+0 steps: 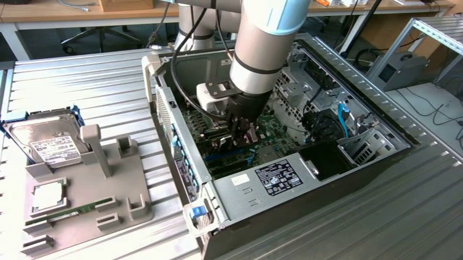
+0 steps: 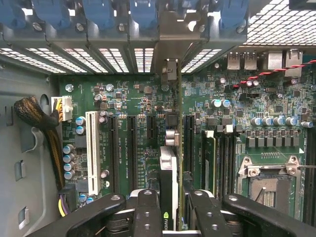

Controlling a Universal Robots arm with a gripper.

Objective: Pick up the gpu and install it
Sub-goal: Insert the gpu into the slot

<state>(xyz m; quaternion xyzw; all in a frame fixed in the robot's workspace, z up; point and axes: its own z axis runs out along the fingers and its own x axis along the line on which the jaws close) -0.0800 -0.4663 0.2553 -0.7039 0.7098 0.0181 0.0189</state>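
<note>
In the wrist view the gpu (image 2: 169, 168) stands edge-on over the green motherboard (image 2: 123, 98), a slim slab with its metal bracket (image 2: 170, 69) up against the rear slot covers. My gripper (image 2: 173, 213) is shut on it, a black finger (image 2: 148, 210) on each side of the card. It sits along one of the long black expansion slots (image 2: 132, 148); whether it is fully seated I cannot tell. In the exterior view my gripper (image 1: 242, 135) reaches straight down inside the open computer case (image 1: 361, 103), low over the motherboard (image 1: 271, 127).
A grey fixture (image 1: 87, 189) lies on the table at the exterior view's left, holding a hard drive (image 1: 47, 143), a processor (image 1: 47, 197) and a green memory stick (image 1: 72, 211). The case walls, the drive cage (image 1: 304, 81), cables (image 2: 34, 116) and the empty processor socket (image 2: 269, 182) surround the gripper.
</note>
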